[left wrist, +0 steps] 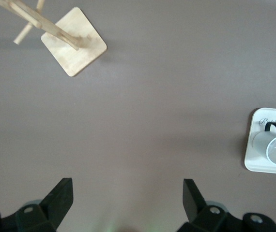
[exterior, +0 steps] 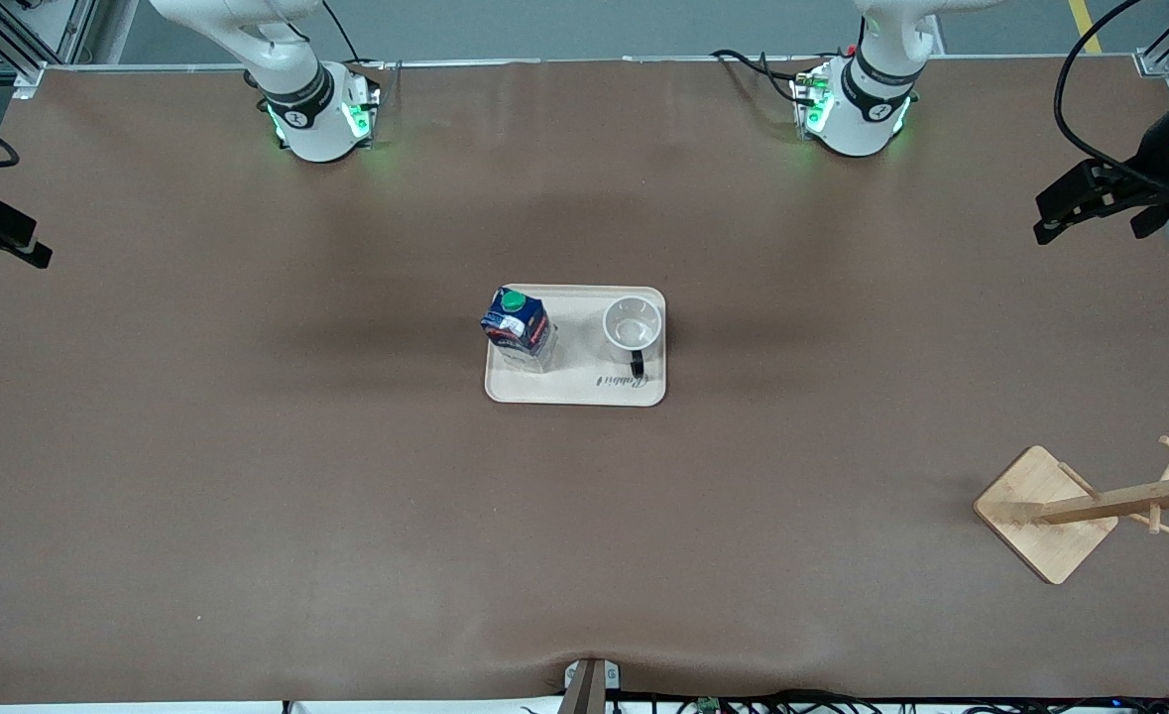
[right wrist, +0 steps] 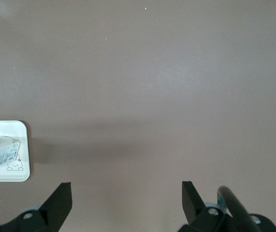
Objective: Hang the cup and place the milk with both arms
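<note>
Brown table, white cup, black handle

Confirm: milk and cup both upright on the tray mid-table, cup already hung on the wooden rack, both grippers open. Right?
Not quite. The cup is not hung; it stands on the tray beside the milk, as the front view shows. The wooden rack is bare. Left gripper and right gripper are open.

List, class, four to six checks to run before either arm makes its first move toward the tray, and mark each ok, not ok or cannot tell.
1. Cup upright on the tray, handle toward the front camera: ok.
2. Milk upright on the tray, cap on: ok.
3. Rack standing toward the left arm's end of the table: ok.
4. Left gripper open, holding nothing: ok.
5. Right gripper open, holding nothing: ok.
6. Cup empty inside: ok.
</note>
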`<act>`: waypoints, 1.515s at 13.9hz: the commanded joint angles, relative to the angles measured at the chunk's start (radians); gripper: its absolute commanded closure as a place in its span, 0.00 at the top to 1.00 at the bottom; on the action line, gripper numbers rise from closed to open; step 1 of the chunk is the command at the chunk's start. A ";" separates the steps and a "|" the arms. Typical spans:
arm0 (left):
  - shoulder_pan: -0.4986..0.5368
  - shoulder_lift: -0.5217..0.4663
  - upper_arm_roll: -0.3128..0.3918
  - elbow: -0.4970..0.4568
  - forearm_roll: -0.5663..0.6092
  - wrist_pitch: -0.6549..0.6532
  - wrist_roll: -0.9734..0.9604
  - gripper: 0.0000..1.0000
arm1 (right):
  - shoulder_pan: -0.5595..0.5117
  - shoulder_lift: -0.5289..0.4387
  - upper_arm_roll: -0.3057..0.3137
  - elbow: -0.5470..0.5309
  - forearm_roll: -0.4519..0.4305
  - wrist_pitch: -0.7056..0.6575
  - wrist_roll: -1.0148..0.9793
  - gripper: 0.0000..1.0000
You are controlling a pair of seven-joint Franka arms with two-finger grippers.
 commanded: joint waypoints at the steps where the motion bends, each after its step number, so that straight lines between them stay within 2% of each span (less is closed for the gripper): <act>1: -0.008 0.010 -0.053 -0.053 0.016 0.031 -0.028 1.00 | -0.016 0.005 0.008 0.012 0.018 -0.006 0.000 1.00; 4: -0.008 0.013 -0.127 -0.154 0.017 0.131 -0.135 1.00 | -0.017 0.006 0.008 0.010 0.016 -0.006 0.000 1.00; 7: -0.007 0.013 -0.234 -0.276 0.017 0.266 -0.241 1.00 | -0.016 0.015 0.008 0.009 0.018 -0.012 0.000 1.00; 9: -0.010 0.021 -0.295 -0.335 0.019 0.326 -0.322 1.00 | -0.012 0.058 0.008 0.007 0.014 -0.014 -0.005 1.00; 12: -0.011 0.036 -0.398 -0.428 0.019 0.422 -0.462 1.00 | -0.019 0.069 0.006 0.006 0.014 -0.006 -0.008 1.00; 14: -0.025 0.072 -0.466 -0.487 0.021 0.508 -0.558 1.00 | -0.016 0.071 0.006 0.006 0.014 -0.001 -0.008 1.00; 17: -0.088 0.118 -0.484 -0.551 0.042 0.639 -0.674 1.00 | -0.005 0.112 0.009 0.010 0.011 0.028 -0.011 1.00; 21: -0.158 0.308 -0.484 -0.533 0.204 0.793 -0.865 1.00 | -0.006 0.143 0.011 0.010 0.016 0.060 -0.008 1.00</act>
